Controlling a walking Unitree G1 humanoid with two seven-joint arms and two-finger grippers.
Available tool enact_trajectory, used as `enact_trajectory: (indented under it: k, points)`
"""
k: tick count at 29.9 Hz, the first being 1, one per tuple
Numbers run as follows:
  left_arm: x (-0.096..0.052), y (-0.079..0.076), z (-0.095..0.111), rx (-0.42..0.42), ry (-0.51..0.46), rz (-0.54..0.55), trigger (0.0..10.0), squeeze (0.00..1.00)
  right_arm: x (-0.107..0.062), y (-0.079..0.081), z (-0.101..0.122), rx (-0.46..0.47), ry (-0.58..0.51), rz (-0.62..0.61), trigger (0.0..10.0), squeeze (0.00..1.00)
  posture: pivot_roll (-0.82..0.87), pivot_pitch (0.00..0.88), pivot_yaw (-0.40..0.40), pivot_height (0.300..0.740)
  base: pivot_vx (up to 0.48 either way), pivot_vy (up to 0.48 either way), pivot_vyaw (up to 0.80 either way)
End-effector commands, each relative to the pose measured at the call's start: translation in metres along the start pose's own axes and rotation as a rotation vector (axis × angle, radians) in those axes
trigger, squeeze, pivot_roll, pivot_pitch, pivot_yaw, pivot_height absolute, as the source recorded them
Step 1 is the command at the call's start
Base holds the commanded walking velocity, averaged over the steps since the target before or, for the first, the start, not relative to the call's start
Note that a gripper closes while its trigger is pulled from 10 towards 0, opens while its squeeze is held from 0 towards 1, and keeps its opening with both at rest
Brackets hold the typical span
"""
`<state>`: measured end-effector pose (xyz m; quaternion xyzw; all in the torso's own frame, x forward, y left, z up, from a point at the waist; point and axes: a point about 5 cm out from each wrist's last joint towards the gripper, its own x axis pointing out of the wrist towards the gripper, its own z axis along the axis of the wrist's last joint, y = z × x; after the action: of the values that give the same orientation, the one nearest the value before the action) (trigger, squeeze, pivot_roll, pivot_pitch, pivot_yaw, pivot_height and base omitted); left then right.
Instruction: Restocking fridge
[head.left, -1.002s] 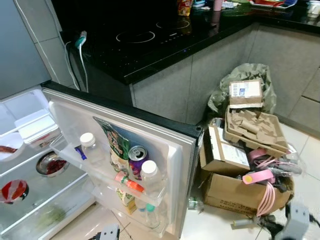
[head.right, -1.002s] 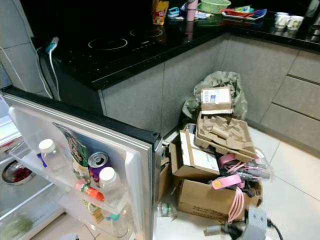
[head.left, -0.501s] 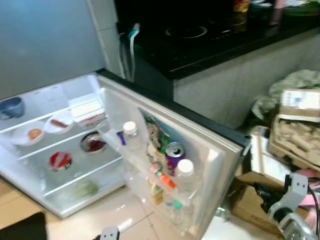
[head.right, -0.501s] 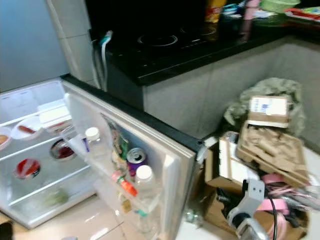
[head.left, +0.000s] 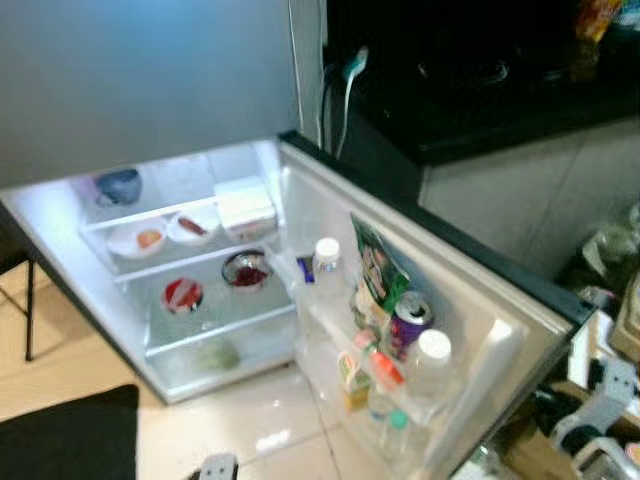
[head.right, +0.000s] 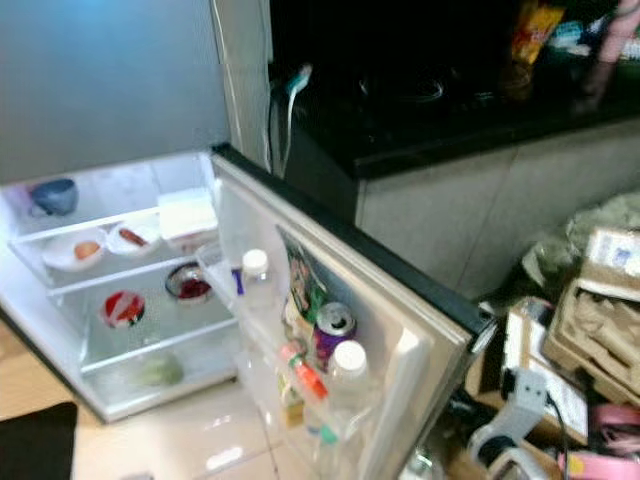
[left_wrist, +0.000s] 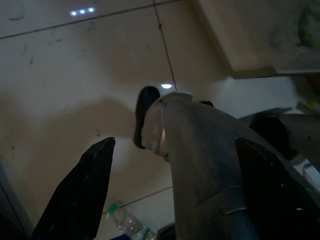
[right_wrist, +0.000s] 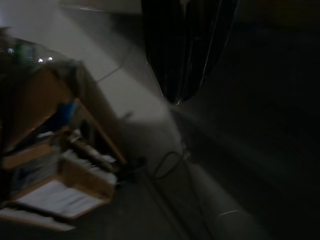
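Note:
The fridge (head.left: 150, 345) stands open, its lit shelves holding a blue cup (head.left: 118, 185), two small bowls (head.left: 140, 238), a white box (head.left: 245, 208), a bowl of red food (head.left: 247, 270) and a green vegetable (head.left: 218, 355). The door shelf (head.left: 330, 330) carries two clear bottles (head.left: 327, 262), a purple can (head.left: 408, 315), a green snack bag (head.left: 375, 270) and an orange-capped bottle (head.left: 385, 375). My left gripper (left_wrist: 174, 142) hangs open over the floor tiles, holding nothing. My right gripper (right_wrist: 176, 97) hangs shut and empty beside the cardboard; its arm (head.right: 510, 420) is right of the door.
A black counter with a hob (head.right: 420, 90) runs behind the fridge door. Stacked cardboard boxes (head.right: 600, 320) crowd the floor at the right. A black mat (head.left: 70, 435) lies on the floor in front of the fridge, and a dark chair leg (head.left: 28, 310) stands at far left.
The camera has swung left: the fridge interior now sits mid-frame and the cardboard pile has slid to the right edge. The right arm shows higher at the lower right.

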<state>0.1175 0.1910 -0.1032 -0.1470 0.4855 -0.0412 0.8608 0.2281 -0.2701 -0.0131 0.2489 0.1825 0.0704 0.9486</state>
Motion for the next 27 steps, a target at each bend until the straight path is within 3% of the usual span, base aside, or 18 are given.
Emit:
enact_trajectory:
  k: [1,3,8,9,11,12,14,18,24,27]
  points:
    - [0.000,-0.001,-0.004,0.008,0.018,-0.002,10.0,0.00,0.004,0.011,-0.008,0.001,0.052,0.093,10.0,0.00,-0.03,0.000,-0.011,0.740,0.000,0.000,0.00]
    - [0.000,0.000,-0.004,0.008,0.018,-0.002,10.0,0.00,0.005,0.015,-0.012,-0.001,0.085,0.151,10.0,0.00,-0.04,0.000,-0.010,0.740,0.000,0.000,0.00]
    - [0.000,-0.001,-0.005,0.007,0.022,-0.003,10.0,0.00,0.008,0.043,-0.031,-0.030,0.218,0.431,10.0,0.00,-0.04,0.000,-0.010,0.740,0.000,0.000,0.00]
    - [0.000,-0.001,-0.005,0.007,0.022,-0.003,10.0,0.00,0.008,0.043,-0.031,-0.030,0.218,0.431,10.0,0.00,-0.04,0.000,-0.010,0.740,0.000,0.000,0.00]
    - [0.000,-0.001,-0.005,0.008,0.024,-0.004,10.0,0.00,0.010,0.058,-0.037,-0.043,0.269,0.571,10.0,0.00,-0.04,0.000,-0.011,0.740,0.000,0.000,0.00]
    - [0.000,-0.001,-0.005,0.008,0.024,-0.004,10.0,0.00,0.010,0.058,-0.037,-0.043,0.269,0.571,10.0,0.00,-0.04,0.000,-0.011,0.740,0.000,0.000,0.00]
    - [0.000,-0.002,-0.005,0.008,0.024,-0.004,10.0,0.00,0.010,0.071,-0.038,-0.052,0.299,0.686,10.0,0.00,-0.04,0.000,-0.010,0.740,0.000,0.000,0.00]
    - [0.000,-0.002,-0.005,0.008,0.025,-0.004,10.0,0.00,0.013,0.074,-0.034,-0.069,0.304,0.710,10.0,0.00,-0.04,0.000,-0.012,0.740,0.000,0.000,0.00]
    - [0.000,-0.002,-0.006,0.007,0.028,-0.004,10.0,0.00,0.018,0.059,-0.032,-0.123,0.301,0.506,10.0,0.00,-0.04,0.000,-0.014,0.740,0.000,0.000,0.00]
    - [0.000,-0.003,-0.007,0.007,0.032,-0.002,10.0,0.00,0.015,0.054,-0.037,-0.123,0.332,0.463,10.0,0.00,-0.04,0.000,-0.013,0.740,0.000,0.000,0.00]
